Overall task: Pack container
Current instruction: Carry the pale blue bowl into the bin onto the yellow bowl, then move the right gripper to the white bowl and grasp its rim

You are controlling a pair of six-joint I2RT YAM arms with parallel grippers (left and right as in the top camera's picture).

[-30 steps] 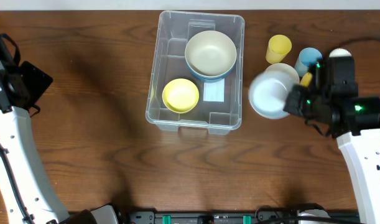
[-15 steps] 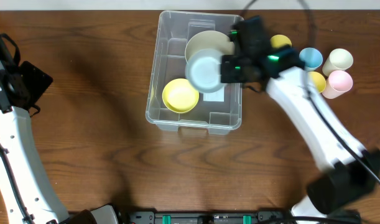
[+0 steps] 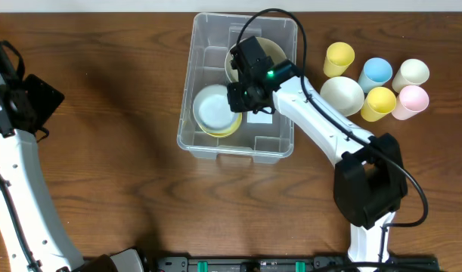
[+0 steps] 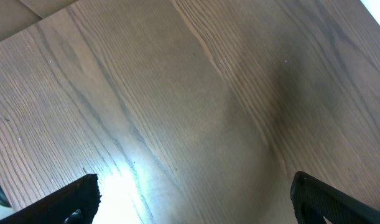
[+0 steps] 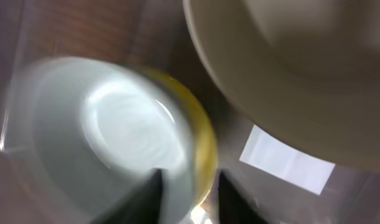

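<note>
The clear container (image 3: 187,91) stands at the table's back middle. Inside it a white bowl (image 3: 214,108) rests in a yellow bowl (image 3: 227,130), and a cream bowl (image 3: 280,53) lies behind them. My right gripper (image 3: 238,98) reaches into the container and is shut on the white bowl's right rim. The right wrist view is blurred: my gripper (image 5: 190,196) straddles the rim of the white bowl (image 5: 115,124), the yellow bowl (image 5: 205,149) under it, the cream bowl (image 5: 289,62) and the white label (image 5: 286,158) beside. My left gripper (image 4: 193,186) is open over bare wood.
Right of the container stand a pale bowl (image 3: 342,95) and several cups: yellow (image 3: 339,59), blue (image 3: 376,73), yellow (image 3: 379,103), pink (image 3: 410,101) and cream (image 3: 412,73). My left arm (image 3: 19,106) stays at the table's left edge.
My right gripper carried the white bowl from beside the cups, over the container's right side, down onto the yellow bowl. A pale bowl stays on the table. The left arm has not moved.
</note>
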